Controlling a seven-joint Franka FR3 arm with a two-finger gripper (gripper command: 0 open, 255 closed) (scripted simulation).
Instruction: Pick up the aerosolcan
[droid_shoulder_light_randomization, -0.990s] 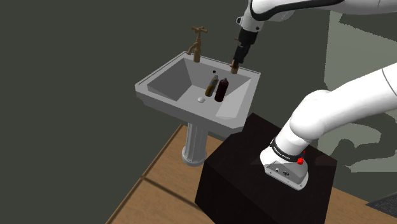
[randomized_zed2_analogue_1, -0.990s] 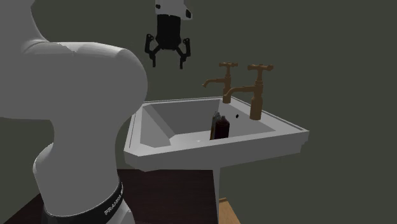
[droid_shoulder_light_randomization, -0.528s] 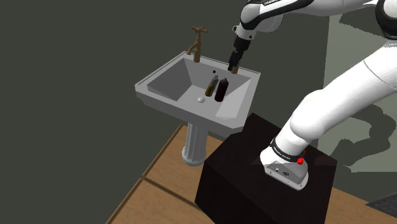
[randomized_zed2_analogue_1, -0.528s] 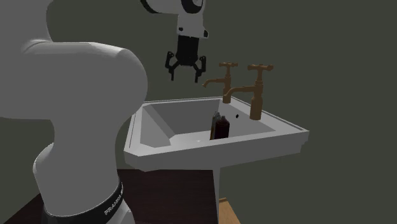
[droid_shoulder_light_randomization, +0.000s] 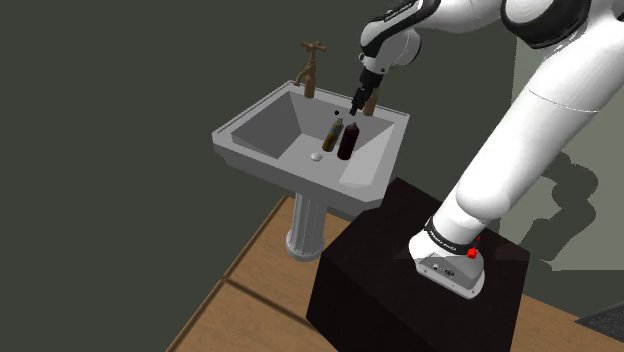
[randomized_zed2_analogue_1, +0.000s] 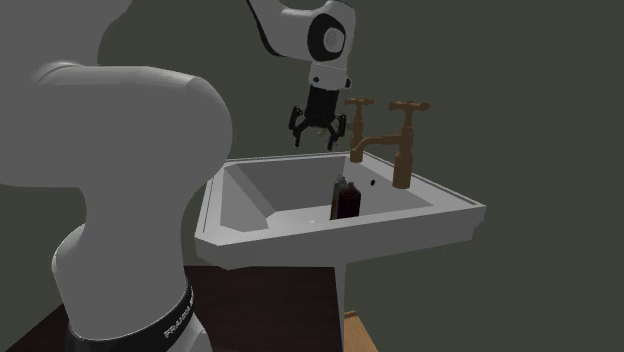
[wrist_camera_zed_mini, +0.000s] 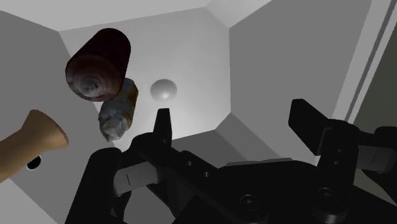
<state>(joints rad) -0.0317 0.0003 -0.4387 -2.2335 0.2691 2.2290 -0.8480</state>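
A slim olive aerosol can (droid_shoulder_light_randomization: 333, 133) with a grey top stands in the grey sink basin (droid_shoulder_light_randomization: 262, 128), touching a taller dark red bottle (droid_shoulder_light_randomization: 347, 141) beside it. In the second exterior view the bottle (randomized_zed2_analogue_1: 346, 200) covers most of the can. My gripper (droid_shoulder_light_randomization: 358, 103) hangs open above the basin, well above and in front of both containers, holding nothing. From the side it (randomized_zed2_analogue_1: 318, 140) points down beside the taps. In the wrist view the can (wrist_camera_zed_mini: 118, 112) and bottle (wrist_camera_zed_mini: 98, 63) lie beyond one finger, outside the open gripper (wrist_camera_zed_mini: 233, 118).
Two brown taps (randomized_zed2_analogue_1: 403, 143) rise from the sink's back rim, close to my gripper; one shows as a tan shape (wrist_camera_zed_mini: 28, 145) beside the fingers. A round drain (wrist_camera_zed_mini: 163, 90) sits in the basin floor. The sink stands on a pedestal (droid_shoulder_light_randomization: 304, 225) against a dark wall.
The gripper has come down and across toward the sink, from high above the stand side to above the basin. The fingers stay open; can and bottle have not moved.
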